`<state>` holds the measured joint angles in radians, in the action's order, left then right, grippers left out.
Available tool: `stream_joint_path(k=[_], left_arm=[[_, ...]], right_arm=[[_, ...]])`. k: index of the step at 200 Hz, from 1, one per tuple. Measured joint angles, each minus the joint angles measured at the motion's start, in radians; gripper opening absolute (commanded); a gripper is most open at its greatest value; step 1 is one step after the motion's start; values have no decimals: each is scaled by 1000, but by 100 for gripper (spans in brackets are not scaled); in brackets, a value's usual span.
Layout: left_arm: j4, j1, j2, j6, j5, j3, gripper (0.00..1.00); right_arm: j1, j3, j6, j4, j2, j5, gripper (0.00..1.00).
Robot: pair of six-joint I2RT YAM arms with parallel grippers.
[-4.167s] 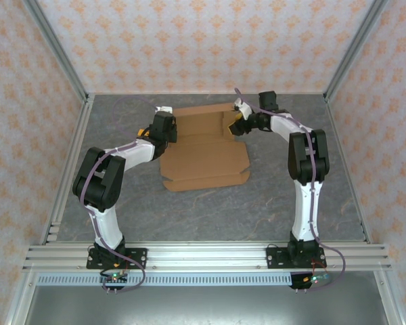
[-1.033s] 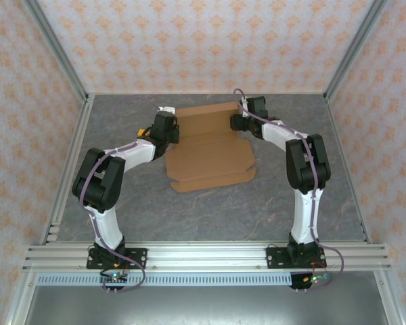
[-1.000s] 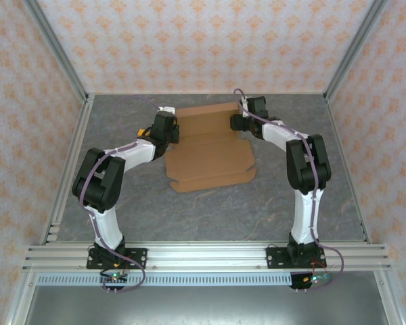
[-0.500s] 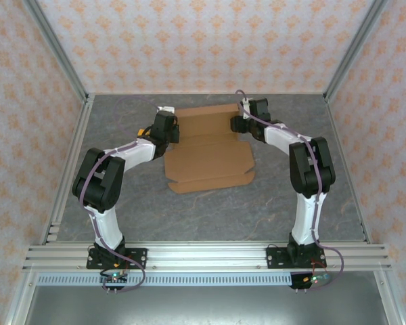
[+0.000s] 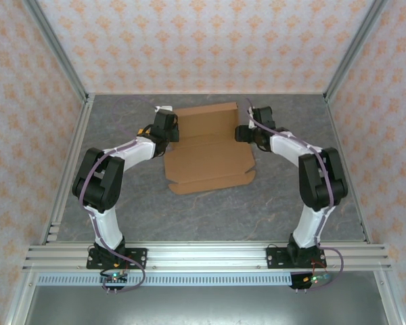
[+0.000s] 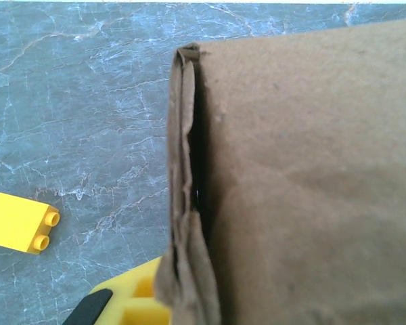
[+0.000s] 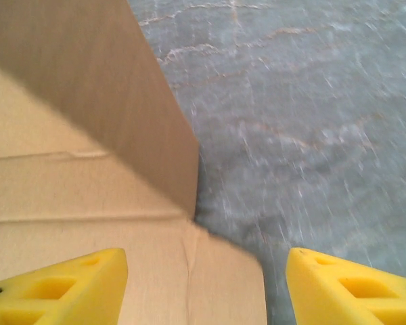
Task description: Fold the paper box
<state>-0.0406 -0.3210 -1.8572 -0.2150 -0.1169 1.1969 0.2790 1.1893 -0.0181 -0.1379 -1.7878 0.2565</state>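
Pinching the paper box [image 5: 206,152] mid-table by its left edge, the left gripper [image 5: 166,130] sat closed; the right gripper [image 7: 204,288] gaped empty beside the raised flap [image 7: 122,101], which could flop flat, unsupported.

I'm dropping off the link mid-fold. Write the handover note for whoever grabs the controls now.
Left gripper: shut on the paper box, clamping its doubled left edge.
Right gripper: open, holding nothing, straddling the box's right edge.
Box: on the table, far panel tipped up, near panels flat.
Done: far panel raised along its crease.
Left: fold up the remaining panels and flaps and close the box.
Note: a yellow brick lies on the table left of the box.
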Motion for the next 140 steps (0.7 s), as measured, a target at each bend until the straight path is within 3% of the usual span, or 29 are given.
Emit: stream_joint_path(k=[76, 140], left_arm=[[38, 0, 0, -57, -3, 14, 0], [61, 0, 0, -69, -3, 26, 0]], right_arm=[[2, -274, -224, -109, 372, -63, 67], [-28, -460, -392, -137, 468, 24, 67]])
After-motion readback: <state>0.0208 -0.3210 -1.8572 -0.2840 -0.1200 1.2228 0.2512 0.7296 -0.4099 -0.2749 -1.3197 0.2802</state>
